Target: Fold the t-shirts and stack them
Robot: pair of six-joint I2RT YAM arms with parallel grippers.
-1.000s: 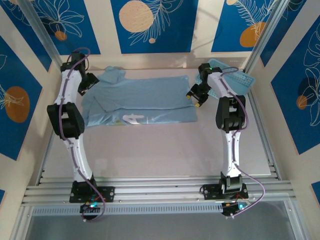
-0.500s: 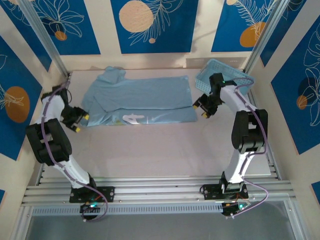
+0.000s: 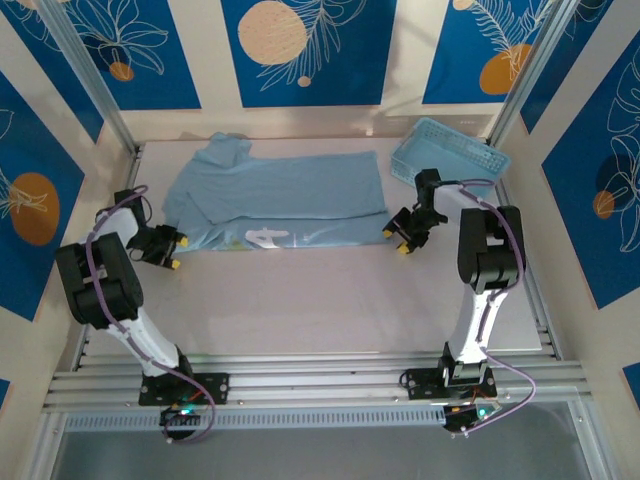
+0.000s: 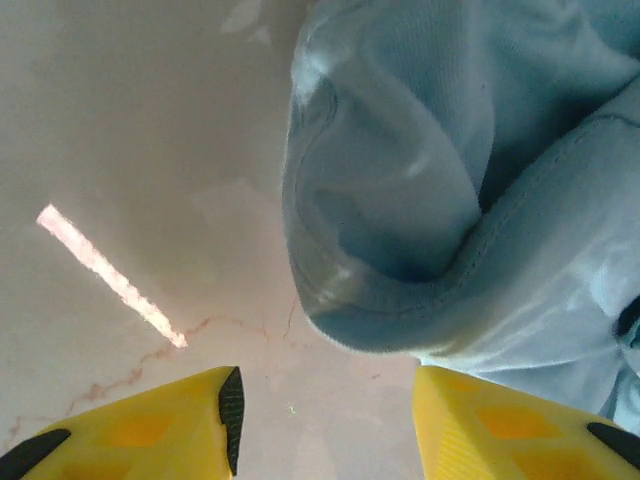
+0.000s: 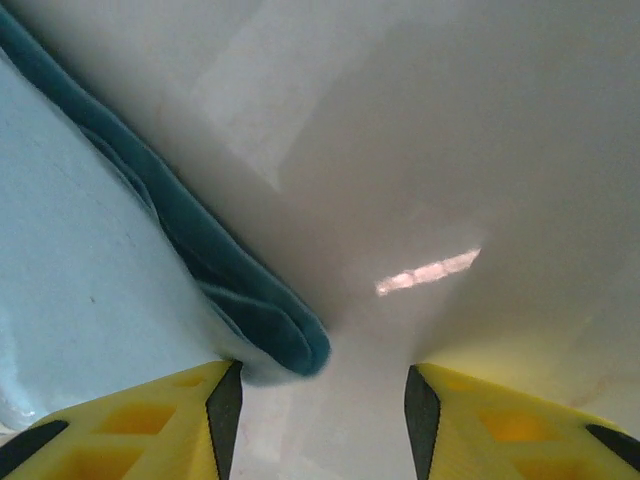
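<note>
Both my left gripper (image 3: 173,252) and right gripper (image 3: 396,240) stand spread, empty, at the near corners of the t-shirt (image 3: 285,190); next each should pinch its corner to fold

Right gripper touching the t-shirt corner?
Cannot tell. In the right wrist view the folded corner of the t-shirt meets one finger of the right gripper, but contact or mere overlap isn't clear.

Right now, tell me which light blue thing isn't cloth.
The light blue plastic lattice basket, far right; the light blue cotton t-shirt lies flat, creased.
</note>
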